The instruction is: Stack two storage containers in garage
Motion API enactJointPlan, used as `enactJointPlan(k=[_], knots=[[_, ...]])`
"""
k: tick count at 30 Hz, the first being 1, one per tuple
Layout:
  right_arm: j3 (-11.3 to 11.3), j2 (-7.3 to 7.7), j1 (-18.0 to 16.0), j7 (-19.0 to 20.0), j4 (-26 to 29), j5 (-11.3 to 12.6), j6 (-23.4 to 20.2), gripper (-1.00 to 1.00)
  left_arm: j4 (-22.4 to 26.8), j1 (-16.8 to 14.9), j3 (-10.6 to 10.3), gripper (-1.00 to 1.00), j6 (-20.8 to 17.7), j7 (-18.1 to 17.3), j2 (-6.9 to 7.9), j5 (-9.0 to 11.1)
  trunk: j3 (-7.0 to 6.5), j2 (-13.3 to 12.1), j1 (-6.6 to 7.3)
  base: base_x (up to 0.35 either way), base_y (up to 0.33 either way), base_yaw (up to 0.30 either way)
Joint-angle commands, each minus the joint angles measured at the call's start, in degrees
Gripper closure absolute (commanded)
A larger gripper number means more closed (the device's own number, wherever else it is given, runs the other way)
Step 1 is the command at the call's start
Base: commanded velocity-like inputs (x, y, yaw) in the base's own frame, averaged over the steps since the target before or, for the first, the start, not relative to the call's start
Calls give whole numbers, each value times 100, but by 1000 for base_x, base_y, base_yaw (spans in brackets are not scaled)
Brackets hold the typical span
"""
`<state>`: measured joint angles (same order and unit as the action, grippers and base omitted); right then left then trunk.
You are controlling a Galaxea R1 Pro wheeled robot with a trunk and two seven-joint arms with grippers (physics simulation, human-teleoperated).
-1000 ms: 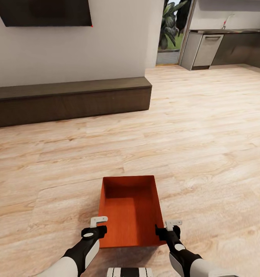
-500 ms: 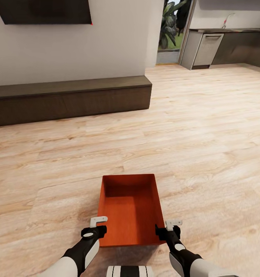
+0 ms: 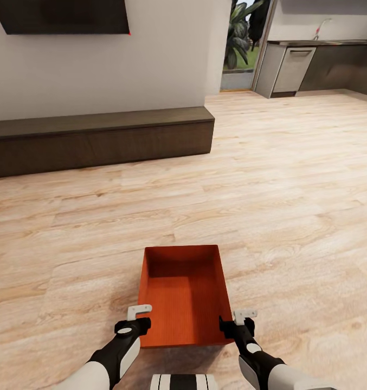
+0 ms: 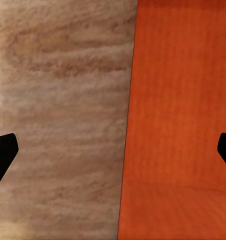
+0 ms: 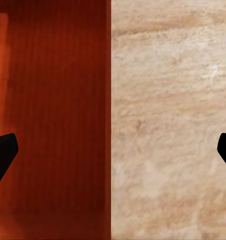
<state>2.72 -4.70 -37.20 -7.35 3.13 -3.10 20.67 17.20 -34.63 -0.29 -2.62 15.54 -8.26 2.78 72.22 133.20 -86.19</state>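
One orange-red storage container [image 3: 183, 295] sits open-top on the pale wood-plank floor [image 3: 291, 189] of the living room, right in front of me. My left gripper [image 3: 132, 326] hangs over the near end of its left wall, my right gripper [image 3: 236, 326] over the near end of its right wall. In the left wrist view the left gripper [image 4: 113, 155] is open, its fingers straddling the container [image 4: 183, 100] wall's edge. In the right wrist view the right gripper [image 5: 113, 155] is open the same way across the container [image 5: 52, 100] wall.
A long low dark-brown cabinet [image 3: 96, 138] runs along the white wall, under a black TV [image 3: 64, 16]. Grey kitchen cabinets [image 3: 313, 65] and a doorway with a plant [image 3: 240, 43] lie at the back right. Open wood floor stretches ahead and to the right.
The whole head view has shifted very slightly. Both grippers and the container keep the same places relative to each other.
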Motion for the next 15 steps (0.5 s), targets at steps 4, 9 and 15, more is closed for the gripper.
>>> enactJointPlan(k=[4, 9, 15], knots=[[27, -4, -4, -49, -6, -33, 7, -100, 15, 0, -6, -100, -28, 19, -7, 29, 4, 1, 1, 0, 0, 0], [27, -4, -6, -50, -6, -29, 7, -100, 14, 1, -6, -100, -28, 19, -7, 29, 4, 1, 1, 0, 0, 0], [26, -4, -5, -48, -4, -29, 6, -100, 12, 1, -3, -100, -28, 19, -1, 29, 4, 1, 1, 0, 0, 0]])
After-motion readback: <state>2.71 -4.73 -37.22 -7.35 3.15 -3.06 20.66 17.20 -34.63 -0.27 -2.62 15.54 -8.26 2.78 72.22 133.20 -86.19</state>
